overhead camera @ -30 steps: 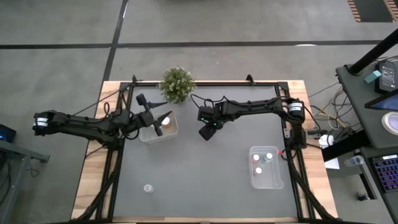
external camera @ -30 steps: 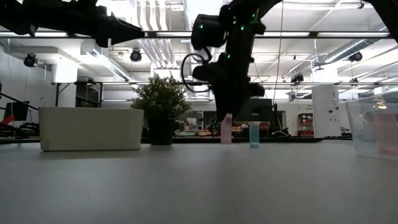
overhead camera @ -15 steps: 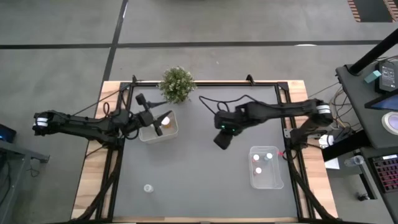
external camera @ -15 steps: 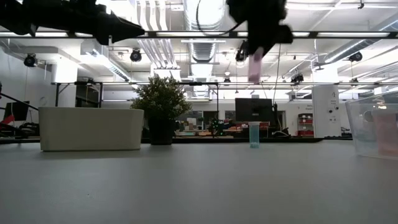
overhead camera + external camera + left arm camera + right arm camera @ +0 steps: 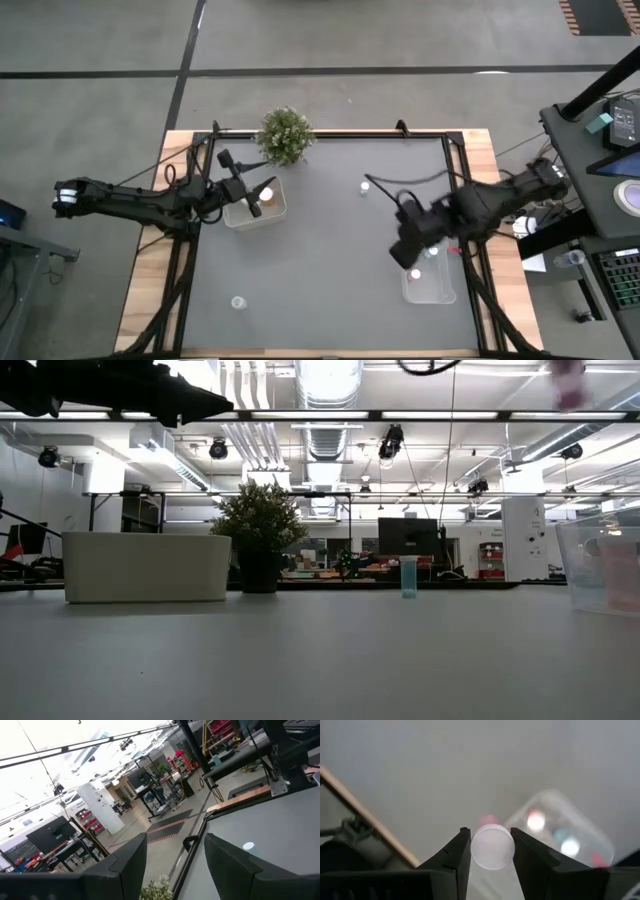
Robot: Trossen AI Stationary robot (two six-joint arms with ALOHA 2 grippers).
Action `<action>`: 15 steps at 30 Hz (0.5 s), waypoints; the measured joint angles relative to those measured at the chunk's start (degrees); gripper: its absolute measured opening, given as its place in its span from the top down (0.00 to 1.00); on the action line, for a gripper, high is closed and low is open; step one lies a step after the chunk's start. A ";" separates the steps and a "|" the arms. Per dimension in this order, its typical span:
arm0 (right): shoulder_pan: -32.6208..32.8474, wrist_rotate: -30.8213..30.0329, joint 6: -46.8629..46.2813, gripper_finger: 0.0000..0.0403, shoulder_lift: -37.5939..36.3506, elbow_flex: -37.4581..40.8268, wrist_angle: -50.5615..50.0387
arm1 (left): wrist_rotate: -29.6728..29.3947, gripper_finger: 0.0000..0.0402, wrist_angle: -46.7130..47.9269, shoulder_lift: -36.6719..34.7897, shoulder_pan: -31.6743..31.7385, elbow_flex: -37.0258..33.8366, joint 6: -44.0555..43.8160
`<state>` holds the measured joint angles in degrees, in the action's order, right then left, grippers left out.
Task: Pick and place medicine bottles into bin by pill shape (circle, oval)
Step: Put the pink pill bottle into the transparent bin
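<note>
Right hand (image 5: 490, 849) gripping a white-capped medicine bottle (image 5: 492, 847) above the clear bin (image 5: 430, 280) on the right of the table (image 5: 320, 260).
The left hand (image 5: 243, 190) hangs over the white bin (image 5: 255, 205) beside the potted plant (image 5: 285, 134), fingers (image 5: 127, 865) parted and empty. One bottle (image 5: 366, 186) stands mid-table toward the back; another (image 5: 238, 301) sits near the front left edge.

A plant (image 5: 285, 135) stands at the table's (image 5: 320, 290) back, one bin (image 5: 256, 203) left, another bin (image 5: 430, 282) right, a bottle (image 5: 238, 302) front-left.
</note>
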<state>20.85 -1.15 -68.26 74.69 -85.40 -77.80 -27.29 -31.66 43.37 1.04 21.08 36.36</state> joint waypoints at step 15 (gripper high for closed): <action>21.40 -3.41 -18.87 0.71 -5.75 16.62 0.37 | 0.00 0.55 -0.52 0.02 -0.04 0.00 -0.10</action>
<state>42.25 -4.56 -87.13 68.94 -68.78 -77.43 -27.29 -32.18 43.39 0.99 21.08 36.26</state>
